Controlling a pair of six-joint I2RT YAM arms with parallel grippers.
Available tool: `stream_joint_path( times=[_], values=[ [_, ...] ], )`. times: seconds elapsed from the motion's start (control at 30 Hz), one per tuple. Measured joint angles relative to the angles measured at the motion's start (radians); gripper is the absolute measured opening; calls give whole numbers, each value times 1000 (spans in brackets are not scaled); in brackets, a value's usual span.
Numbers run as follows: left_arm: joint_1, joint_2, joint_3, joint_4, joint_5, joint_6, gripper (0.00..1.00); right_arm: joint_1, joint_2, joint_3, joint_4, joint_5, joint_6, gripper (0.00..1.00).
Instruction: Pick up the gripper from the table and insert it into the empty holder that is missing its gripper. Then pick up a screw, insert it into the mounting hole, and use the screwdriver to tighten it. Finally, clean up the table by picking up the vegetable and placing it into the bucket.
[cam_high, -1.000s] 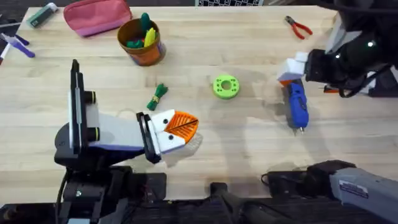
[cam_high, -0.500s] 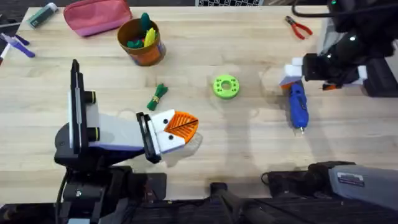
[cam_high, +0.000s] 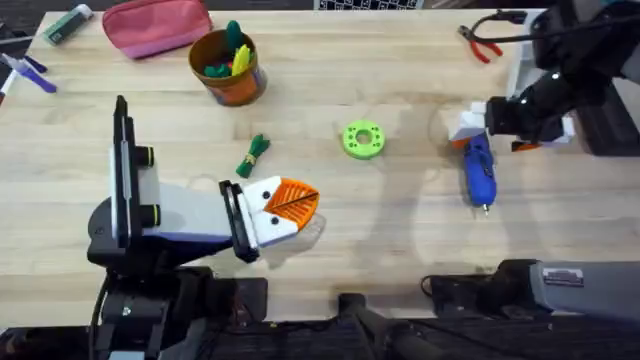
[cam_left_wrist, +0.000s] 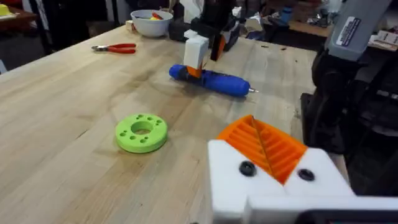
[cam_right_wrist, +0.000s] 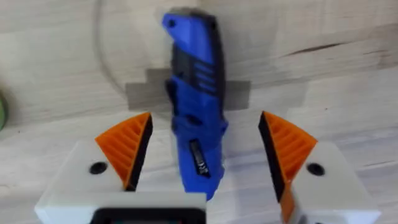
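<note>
My right pincer (cam_right_wrist: 202, 152) hangs over the screwdriver (cam_high: 479, 172) with its fingers apart, one orange pad (cam_right_wrist: 127, 146) on each side of the blue body and neither touching it; the screwdriver lies flat on the tabletop (cam_high: 400, 230), metal tip toward my bases. My left pincer (cam_high: 290, 210) is held well above the tabletop, its fingers together. Just beyond it lies the vegetable (cam_high: 254, 155), and to its right the lime-green disc (cam_high: 363, 139). The bucket (cam_high: 228, 68) stands farther back, with red-handled pliers (cam_high: 479, 43) at the far right corner.
</note>
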Motion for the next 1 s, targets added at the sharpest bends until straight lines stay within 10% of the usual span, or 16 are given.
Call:
stream_joint_path(
  times=[1.0],
  values=[
    [0, 0, 0, 0, 0, 0, 18, -54, 154, -2, 79, -44, -96, 990]
  ],
)
